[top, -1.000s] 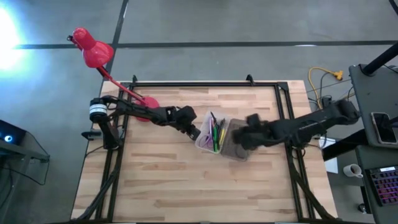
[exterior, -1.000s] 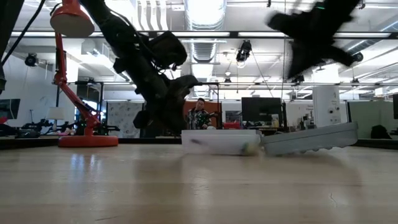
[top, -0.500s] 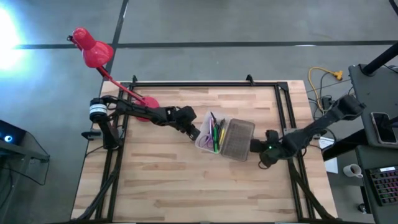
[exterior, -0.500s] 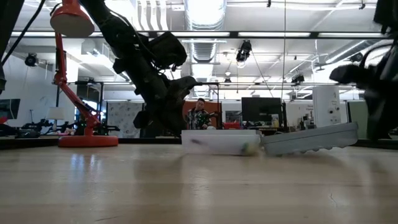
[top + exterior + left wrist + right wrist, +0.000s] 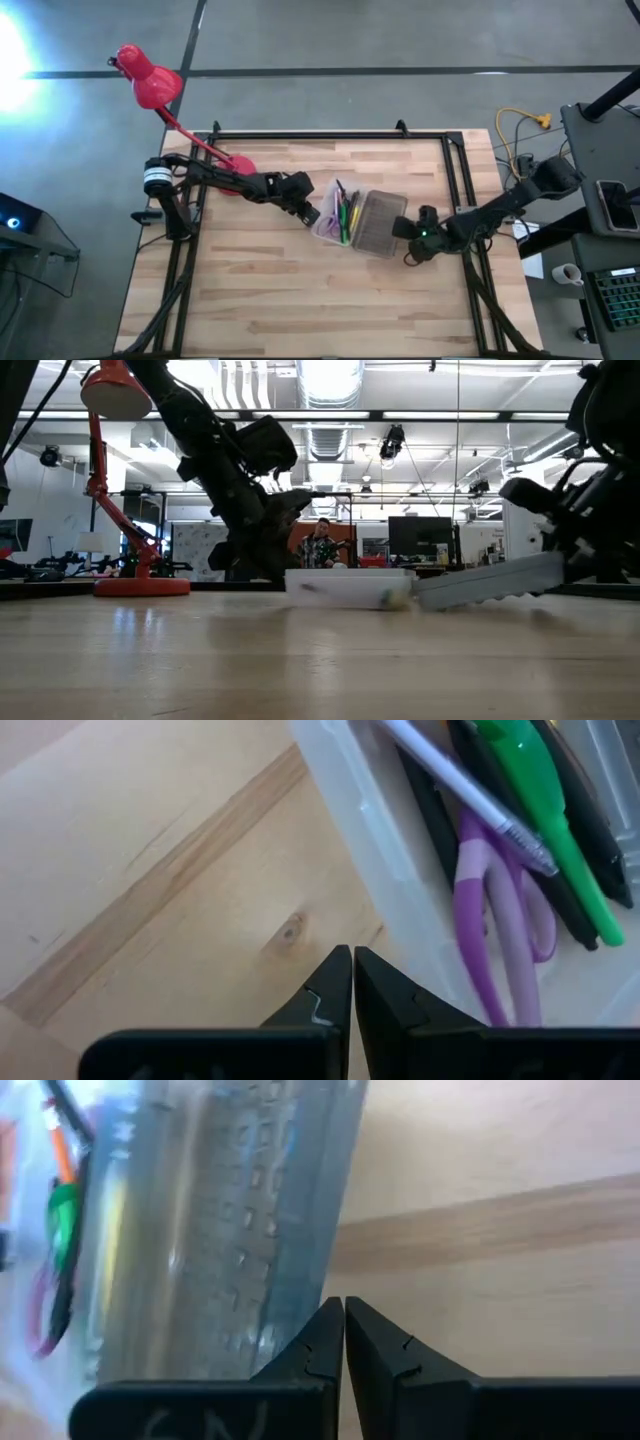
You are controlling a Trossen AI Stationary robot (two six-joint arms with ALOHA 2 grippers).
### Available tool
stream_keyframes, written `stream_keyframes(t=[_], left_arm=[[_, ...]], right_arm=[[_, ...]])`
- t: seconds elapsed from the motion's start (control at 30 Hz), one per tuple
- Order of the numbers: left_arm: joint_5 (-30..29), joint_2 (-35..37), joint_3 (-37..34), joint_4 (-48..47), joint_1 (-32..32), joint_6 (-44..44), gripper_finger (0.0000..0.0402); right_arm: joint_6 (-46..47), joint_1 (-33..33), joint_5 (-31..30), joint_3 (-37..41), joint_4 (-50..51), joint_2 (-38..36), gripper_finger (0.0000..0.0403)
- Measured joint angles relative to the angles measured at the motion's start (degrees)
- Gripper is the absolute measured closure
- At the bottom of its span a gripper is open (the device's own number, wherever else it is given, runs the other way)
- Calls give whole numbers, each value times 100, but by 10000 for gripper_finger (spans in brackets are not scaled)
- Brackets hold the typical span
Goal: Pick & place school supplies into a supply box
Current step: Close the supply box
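Observation:
The clear supply box (image 5: 328, 228) (image 5: 345, 588) sits mid-table and holds the pens, pencils and purple scissors (image 5: 345, 215) (image 5: 480, 920). Its grey dotted lid (image 5: 375, 222) (image 5: 490, 582) (image 5: 240, 1210) lies tilted on the box's right side, its lower edge at the box's right wall. My left gripper (image 5: 313, 215) (image 5: 352, 955) is shut, low over the table just left of the box; a strip of wood shows between its tips and the wall. My right gripper (image 5: 402, 228) (image 5: 343, 1308) is shut at the lid's right edge. My right gripper meets the lid's right long edge (image 5: 320, 1280) with the tips of its shut fingers, coming at a slant from the table's right side. The lid stays tilted, that edge raised (image 5: 550, 565) and the opposite edge down beside the box.
A red desk lamp (image 5: 150, 85) (image 5: 110, 390) stands at the table's far left corner, behind the left arm. Bare wood lies on the near half of the table (image 5: 300, 300). A person (image 5: 322, 545) sits in the room beyond the table.
My right gripper has swung from above the lid out toward the table's right edge and down to table height, then come back left to the lid's right edge. The lid has slid a little to the left since then.

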State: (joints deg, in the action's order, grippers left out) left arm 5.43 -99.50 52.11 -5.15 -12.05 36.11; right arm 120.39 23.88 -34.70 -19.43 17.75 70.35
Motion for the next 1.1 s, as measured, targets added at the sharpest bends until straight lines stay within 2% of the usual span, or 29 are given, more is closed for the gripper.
stream_keyframes(t=[0.47,0.83,1.1], left_arm=[[13,0,22,58,0,29,401],[21,0,27,260,52,112,401],[20,0,27,414,121,238,402]], right_arm=[[-1571,-119,-850,-1031,-9,-11,394],[-3076,-891,-603,-1689,-75,4,394],[-3802,-1072,-576,-2038,-278,19,394]])
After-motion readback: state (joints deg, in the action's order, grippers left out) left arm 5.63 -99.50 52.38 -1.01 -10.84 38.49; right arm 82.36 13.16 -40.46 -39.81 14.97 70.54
